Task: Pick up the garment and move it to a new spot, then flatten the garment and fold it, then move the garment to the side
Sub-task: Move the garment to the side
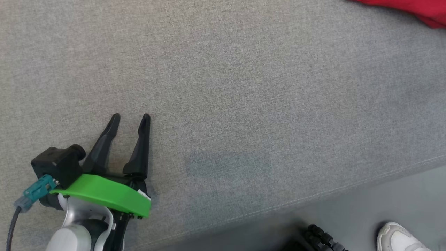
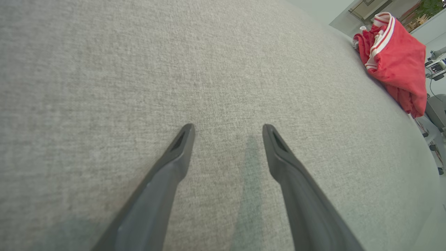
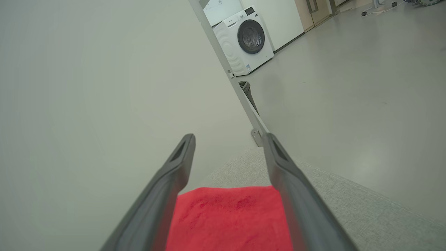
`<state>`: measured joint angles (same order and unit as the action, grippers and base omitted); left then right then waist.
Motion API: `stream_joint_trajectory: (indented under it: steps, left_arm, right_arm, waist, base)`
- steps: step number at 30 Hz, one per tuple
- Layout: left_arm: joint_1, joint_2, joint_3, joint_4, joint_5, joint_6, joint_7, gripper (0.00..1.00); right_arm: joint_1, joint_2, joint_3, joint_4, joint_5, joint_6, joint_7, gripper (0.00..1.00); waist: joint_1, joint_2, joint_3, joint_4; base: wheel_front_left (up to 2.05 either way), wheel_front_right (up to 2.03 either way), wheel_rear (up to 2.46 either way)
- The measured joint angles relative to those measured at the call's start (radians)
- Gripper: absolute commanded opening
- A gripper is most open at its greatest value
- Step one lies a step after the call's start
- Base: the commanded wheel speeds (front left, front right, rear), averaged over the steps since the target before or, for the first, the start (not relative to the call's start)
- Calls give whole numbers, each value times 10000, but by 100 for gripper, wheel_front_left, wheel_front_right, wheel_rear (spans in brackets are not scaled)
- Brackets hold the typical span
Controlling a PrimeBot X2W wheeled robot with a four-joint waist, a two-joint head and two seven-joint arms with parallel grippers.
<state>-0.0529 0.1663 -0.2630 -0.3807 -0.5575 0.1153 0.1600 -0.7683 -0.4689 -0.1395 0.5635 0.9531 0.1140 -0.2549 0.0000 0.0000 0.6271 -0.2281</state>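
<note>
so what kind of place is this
Likely a laundry area or home-style test room: a front-loading washing machine stands by the far wall, and a red garment lies on a wide grey fabric surface.

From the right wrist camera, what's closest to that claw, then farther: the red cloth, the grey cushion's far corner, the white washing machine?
1. Red fabric garment, close under the right gripper, seen between its fingers.
2. Grey woven cushion's far corner, just past the garment, centre.
3. White front-loading washing machine, far across the floor, top centre.

Head looks down; wrists low (all share garment [image 2: 393,59]).
</note>
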Motion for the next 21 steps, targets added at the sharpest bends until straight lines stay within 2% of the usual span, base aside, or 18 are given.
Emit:
stream_joint_trajectory:
  steps: [3, 11, 21]
  left_arm:
    - [-72, -201, -86, 410, -107, -63, -150, 100]
    - [-86, -589, -244, 1254, -466, -307, -617, 100]
    - [-78, -550, 33, 2309, -357, -499, -1528, 100]
  right_arm:
    - [478, 186, -176, -489, -454, 0, 0, 100]
    - [1594, 71, -577, -1549, -1910, 2, 0, 100]
    - [3242, 309, -163, -2915, -3791, -10, 0, 100]
  waist:
    - [0, 0, -271, 77]
    - [0, 0, -1034, 415]
    - [0, 0, -2301, 1381]
  base:
    - [0, 0, 0]
    - [0, 0, 0]
    - [0, 0, 0]
